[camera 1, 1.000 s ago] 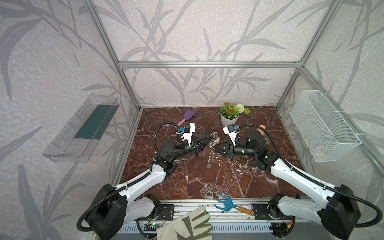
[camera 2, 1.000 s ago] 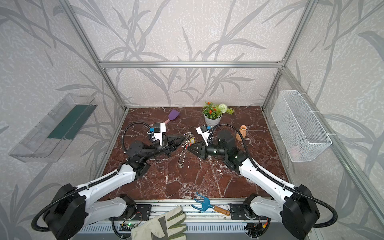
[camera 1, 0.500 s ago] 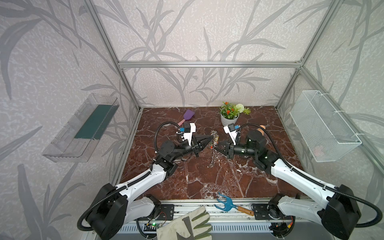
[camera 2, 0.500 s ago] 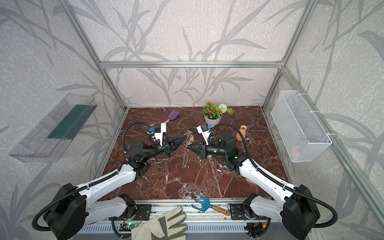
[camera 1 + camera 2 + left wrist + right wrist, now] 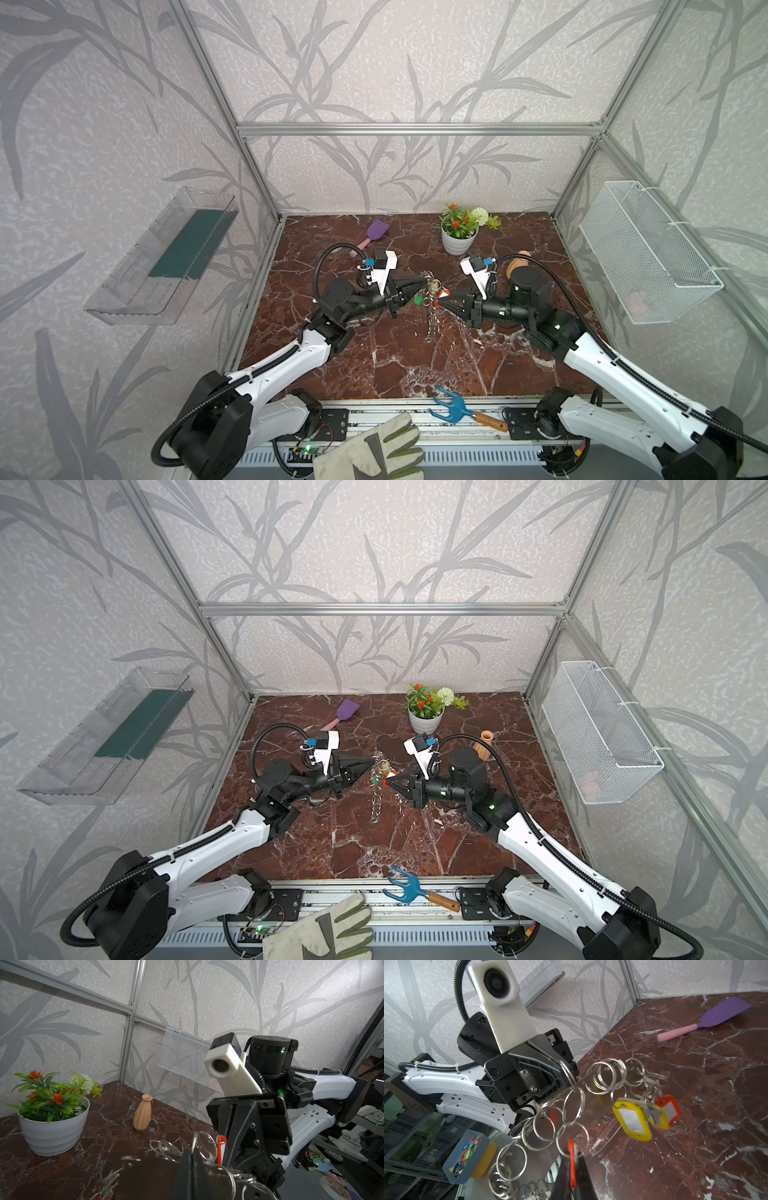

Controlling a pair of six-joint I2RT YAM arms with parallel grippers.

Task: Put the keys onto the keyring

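The keyring (image 5: 593, 1095) is clamped by the left end effector (image 5: 424, 284), a white-labelled red key (image 5: 572, 1153) by the right end effector (image 5: 443, 300).

The left gripper (image 5: 192, 1155) is hiding part of the keyring (image 5: 166, 1148), both being cut off by the left wrist view's edge. In both top views the keys (image 5: 418, 298) are appearing too small to count.
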